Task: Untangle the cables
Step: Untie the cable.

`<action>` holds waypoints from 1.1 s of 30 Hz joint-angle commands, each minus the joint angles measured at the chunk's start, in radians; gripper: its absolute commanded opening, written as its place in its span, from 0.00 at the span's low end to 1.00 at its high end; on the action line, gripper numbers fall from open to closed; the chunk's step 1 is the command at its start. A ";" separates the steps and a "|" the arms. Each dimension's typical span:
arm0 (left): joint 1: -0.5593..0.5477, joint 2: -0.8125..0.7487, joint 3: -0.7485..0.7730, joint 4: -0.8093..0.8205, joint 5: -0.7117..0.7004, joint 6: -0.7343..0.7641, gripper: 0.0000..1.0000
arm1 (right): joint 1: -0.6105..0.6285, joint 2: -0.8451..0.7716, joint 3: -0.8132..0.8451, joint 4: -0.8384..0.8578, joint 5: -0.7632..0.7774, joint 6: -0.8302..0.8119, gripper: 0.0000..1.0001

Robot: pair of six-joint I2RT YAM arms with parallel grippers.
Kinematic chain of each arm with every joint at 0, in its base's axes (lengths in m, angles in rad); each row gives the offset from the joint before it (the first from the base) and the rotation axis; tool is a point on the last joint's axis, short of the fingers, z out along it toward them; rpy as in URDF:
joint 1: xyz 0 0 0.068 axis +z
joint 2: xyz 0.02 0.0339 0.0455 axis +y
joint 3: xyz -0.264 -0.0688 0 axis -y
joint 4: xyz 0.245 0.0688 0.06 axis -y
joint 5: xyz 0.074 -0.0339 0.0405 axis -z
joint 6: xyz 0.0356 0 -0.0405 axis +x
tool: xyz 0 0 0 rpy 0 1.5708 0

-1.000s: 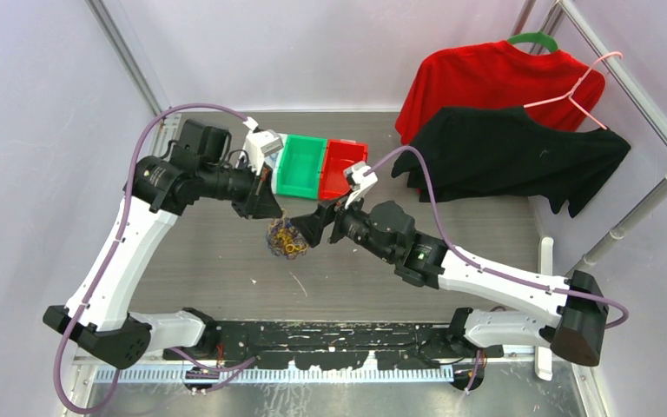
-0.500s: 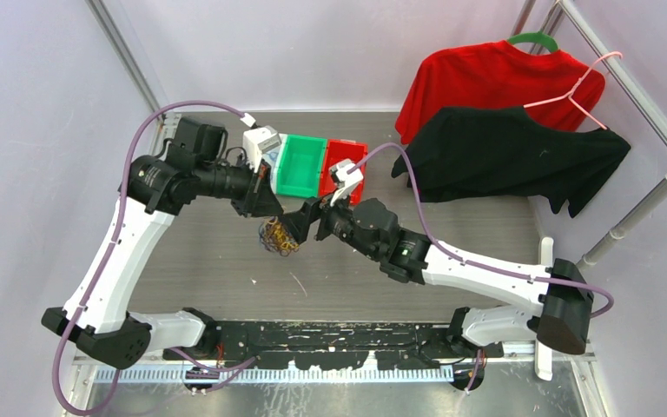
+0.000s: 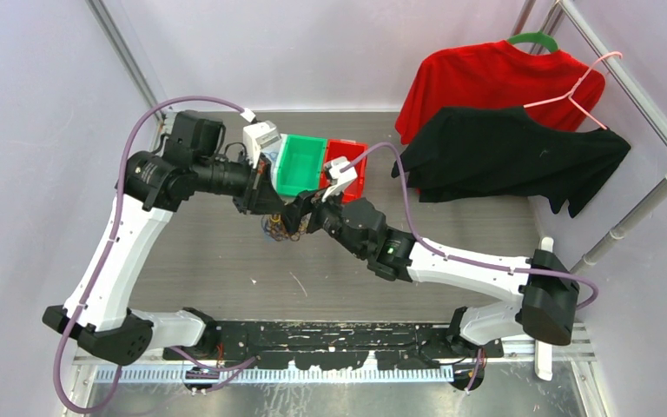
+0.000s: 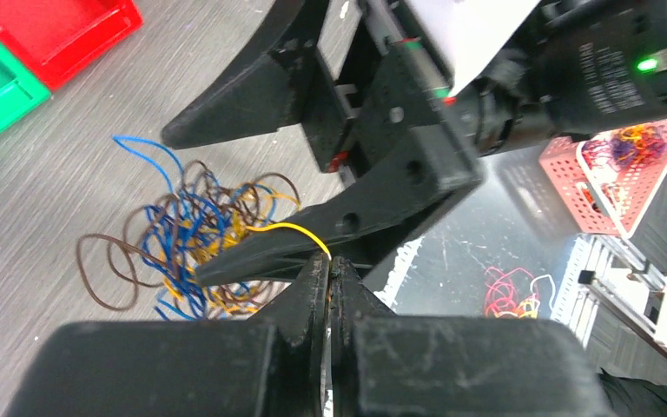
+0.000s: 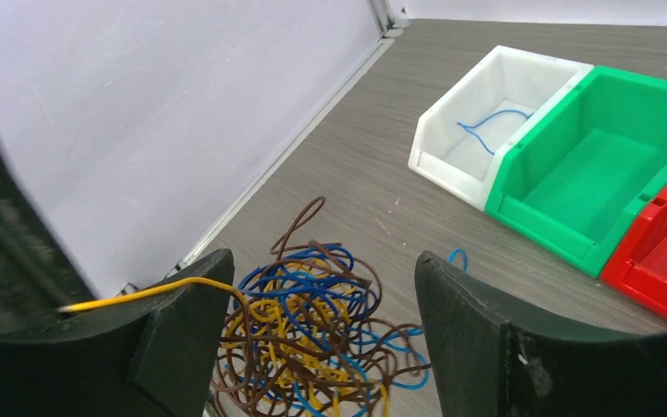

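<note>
At bench (image 3: 217, 256) centre, cables (image 5: 304, 334) hang clumped, only 1 blue strand (image 5: 489, 122) binned toward 12 o'clock; left claw (image 4: 330, 261) pinches a yellow strand (image 4: 291, 228), right claw (image 5: 321, 261) gapes wide, empty.

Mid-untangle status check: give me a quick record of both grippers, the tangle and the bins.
left gripper: shut on one yellow cable that leads back to the tangle
right gripper: open, one finger on each side above the tangle, holding nothing
tangle: blue, yellow and brown cables clumped, hanging above the table
white bin: one blue cable inside
green bin: empty
red bin: visible part empty
</note>
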 commanded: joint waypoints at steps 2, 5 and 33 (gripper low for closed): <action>-0.004 -0.004 0.096 -0.019 0.176 -0.062 0.00 | -0.003 0.059 0.057 0.096 0.108 -0.076 0.80; -0.004 0.022 0.123 -0.030 0.233 -0.084 0.00 | -0.002 0.099 0.079 0.130 0.101 -0.098 0.79; -0.004 0.044 0.604 0.079 -0.076 0.046 0.00 | -0.004 0.118 -0.204 -0.094 0.157 -0.062 0.72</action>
